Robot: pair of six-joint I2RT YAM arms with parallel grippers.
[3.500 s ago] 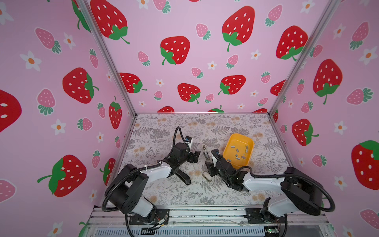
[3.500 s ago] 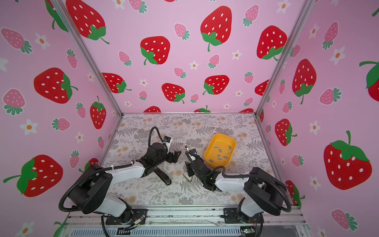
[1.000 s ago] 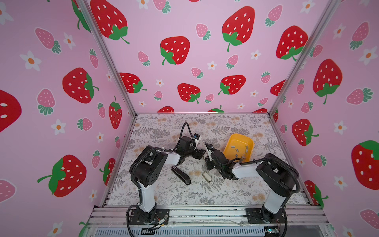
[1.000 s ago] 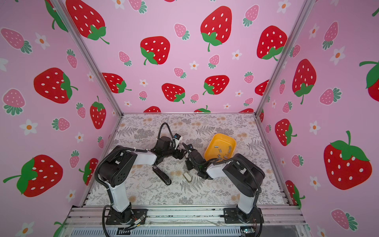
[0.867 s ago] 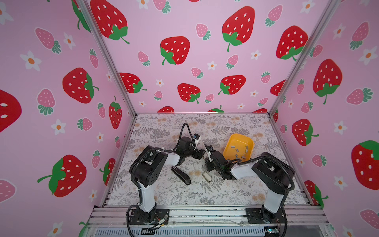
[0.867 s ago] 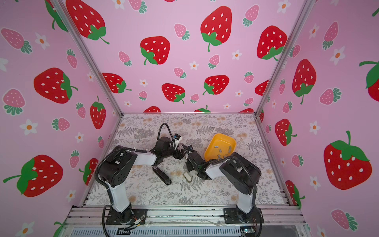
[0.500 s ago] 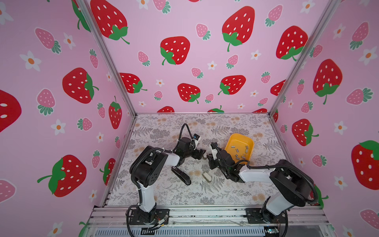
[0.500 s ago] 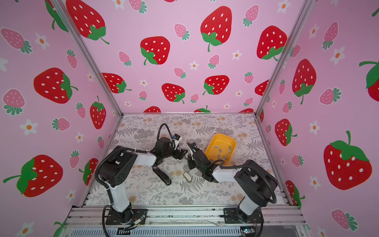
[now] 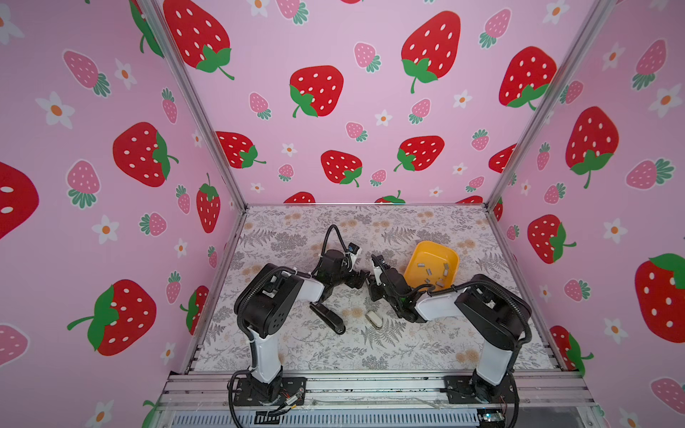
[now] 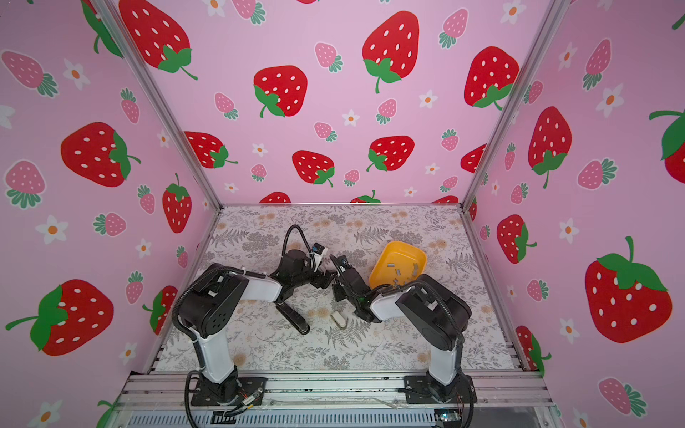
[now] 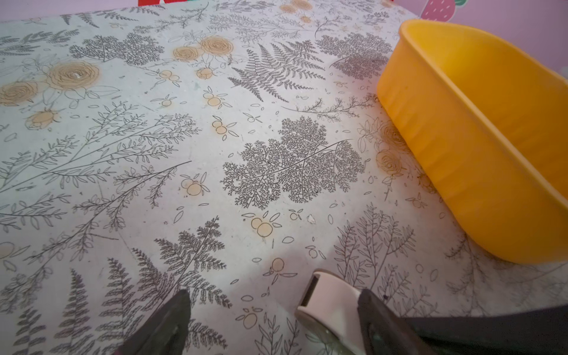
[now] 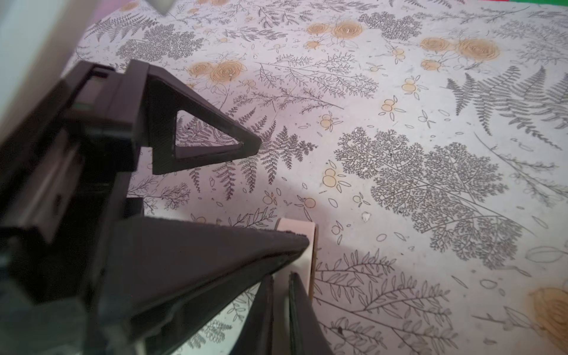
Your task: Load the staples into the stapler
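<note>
- Progress: as far as you can see, the loading is mostly done. The staples (image 9: 429,271), about six grey strips in view, lie loose in the yellow tray (image 9: 432,245). The tray sits toward the right edge of the counter (image 9: 407,352), about midway back.
- A black stapler (image 9: 328,318) lies flat and slantwise on the counter, left of centre. It is nearer the front edge than either arm's tip, and neither touches it. You cannot tell whether its magazine is open.
- A small cream object (image 9: 373,318) lies just right of the black stapler, apart from it.
- Left to do, by your reckoning: finish pressing shut the cream stapler between the grippers. Most of the task is already behind you.
- The left gripper (image 11: 273,295) has its jaws spread wide and grips nothing. It hangs low over mid-counter, with the elbow folded upright above its base.
- The right gripper (image 12: 281,282) has its fingers drawn almost together, with only a slit between them.
- The cream stapler (image 12: 297,228) shows at the right gripper's tips and against one left fingertip. You cannot tell whether it is pinched.
- The two grippers nearly meet tip to tip, just left of the tray. Neither carries a staple.
</note>
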